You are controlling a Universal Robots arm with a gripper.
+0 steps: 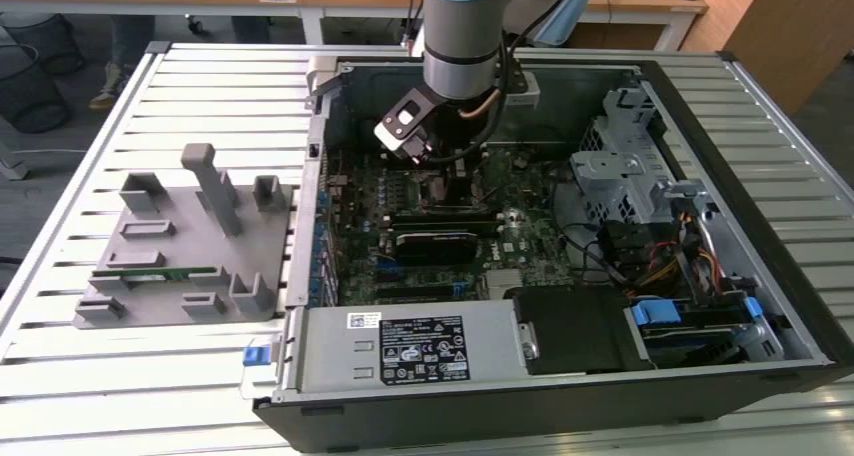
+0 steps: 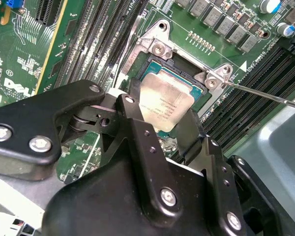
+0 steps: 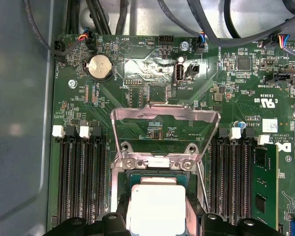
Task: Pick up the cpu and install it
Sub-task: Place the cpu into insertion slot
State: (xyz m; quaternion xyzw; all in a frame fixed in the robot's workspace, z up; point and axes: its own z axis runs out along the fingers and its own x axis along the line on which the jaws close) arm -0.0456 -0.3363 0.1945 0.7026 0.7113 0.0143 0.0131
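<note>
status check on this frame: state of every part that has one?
silver-topped square cpu, sitting in the socket, uncovered.
hinged silver metal retention frame, flipped open.
thin steel socket lever, released, not hooked down.
black memory slots beside the socket, mostly empty.
black computer case, on its side, panel off.
black gripper, low over the cpu.

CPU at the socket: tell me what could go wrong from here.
1. The cpu sits in the open socket below the end effector; lifted skewed, it might damage the socket.
2. The raised load plate and thin lever stand close by; the end effector could snag them.
3. Gripped off-centre, the cpu might end up crooked.
</note>
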